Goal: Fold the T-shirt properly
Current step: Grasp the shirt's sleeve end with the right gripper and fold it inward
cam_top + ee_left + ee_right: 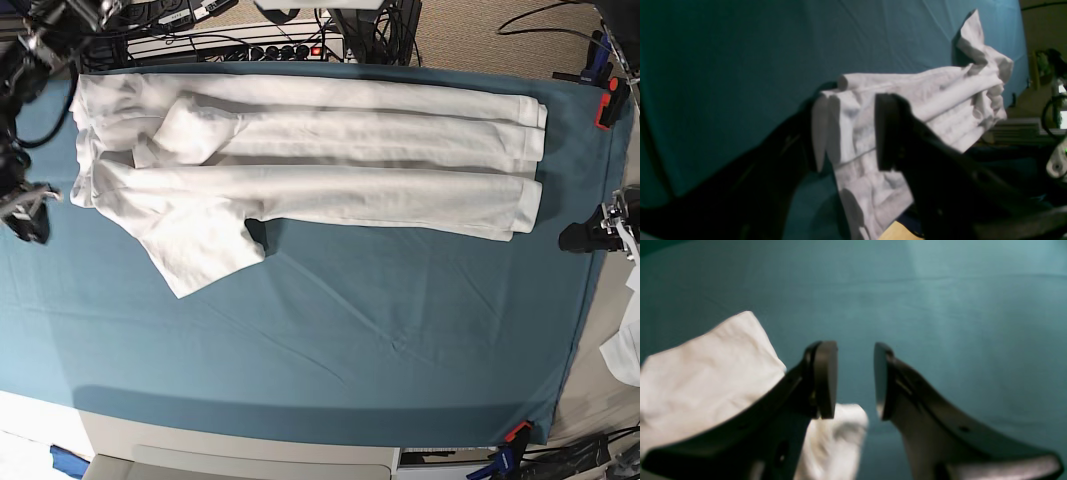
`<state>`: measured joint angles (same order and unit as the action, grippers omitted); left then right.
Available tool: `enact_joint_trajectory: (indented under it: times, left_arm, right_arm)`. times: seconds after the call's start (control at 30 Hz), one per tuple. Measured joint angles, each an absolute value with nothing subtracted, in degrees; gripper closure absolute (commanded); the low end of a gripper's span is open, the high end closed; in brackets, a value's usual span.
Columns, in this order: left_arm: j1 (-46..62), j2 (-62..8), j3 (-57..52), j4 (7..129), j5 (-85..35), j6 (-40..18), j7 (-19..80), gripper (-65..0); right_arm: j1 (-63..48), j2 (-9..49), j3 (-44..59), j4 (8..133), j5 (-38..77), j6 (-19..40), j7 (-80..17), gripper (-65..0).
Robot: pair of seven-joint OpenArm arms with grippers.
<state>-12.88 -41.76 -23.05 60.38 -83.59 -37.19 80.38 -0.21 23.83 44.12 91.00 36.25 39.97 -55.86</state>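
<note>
1. Across the upper half of the base view, the T-shirt lies on the teal tabletop, gathered lengthwise into a long band, one sleeve splayed toward lower left.
2. Your left claw has bunched white cloth beyond its parted jaws in the left wrist view; it holds nothing.
3. Your right claw stands parted with bare teal between the jaws; it holds nothing, and white cloth lies just beside it at lower left.
4. Handling judgement: the fabric is soft, light and limp; it will sag and crease, and layers may slip apart.
5. Take hold at hem corners or folded edges, pinching all layers together, not mid-panel.
</note>
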Motion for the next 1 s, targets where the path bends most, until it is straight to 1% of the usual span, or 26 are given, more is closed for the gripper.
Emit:
enact_joint_trajectory:
  times: [0.1,0.13,0.2,0.27,0.37,0.5,0.7,0.77,0.87,1.0]
  left_arm:
    - [-12.9,-41.8,-23.0,60.4,-83.5,-37.2,80.4,-24.9]
    - [-12.9,-41.8,-23.0,60.4,-83.5,-37.2,80.4,-24.9]
    - [-12.9,-41.7,-23.0,60.4,-83.5,-37.2,80.4,-24.9]
    - [-12.9,-41.8,-23.0,60.4,-83.5,-37.2,80.4,-24.9]
    - [-12.9,-41.7,-23.0,60.4,-83.4,-37.2,80.4,-24.9]
    - [-12.9,-41.8,-23.0,60.4,-83.4,-37.2,80.4,-24.9]
    - [-12.9,-41.8,-23.0,60.4,-83.4,-37.2,80.4,-24.9]
    - [-12.9,-41.8,-23.0,60.4,-83.5,-39.2,80.6,-24.9]
    - [-12.9,-41.8,-23.0,60.4,-83.5,-39.3,80.6,-24.9]
    - [-12.9,-41.8,-23.0,60.4,-83.4,-39.3,80.6,-24.9]
  right_arm:
    - [4.6,23.8,39.3,82.3,36.1,40.0,-55.1,-20.2]
    - [6.4,23.8,37.7,79.1,36.0,39.9,-54.8,-21.7]
    - [10.1,23.8,34.4,72.8,36.1,40.0,-54.3,-28.3]
    - [13.9,23.9,31.2,66.3,36.1,39.8,-54.2,-32.2]
    - [18.6,23.7,26.8,58.0,36.1,39.8,-53.7,-32.3]
    - [22.9,23.8,23.2,50.5,37.6,37.5,-53.5,-32.3]
    - [24.8,21.2,22.0,47.6,37.4,37.3,-53.7,-32.3]
    - [24.8,19.8,22.0,47.6,37.8,37.3,-54.6,-32.2]
    - [24.9,18.3,22.1,47.6,38.0,37.4,-54.6,-32.2]
    - [24.9,17.8,22.0,47.6,38.0,37.5,-54.4,-32.2]
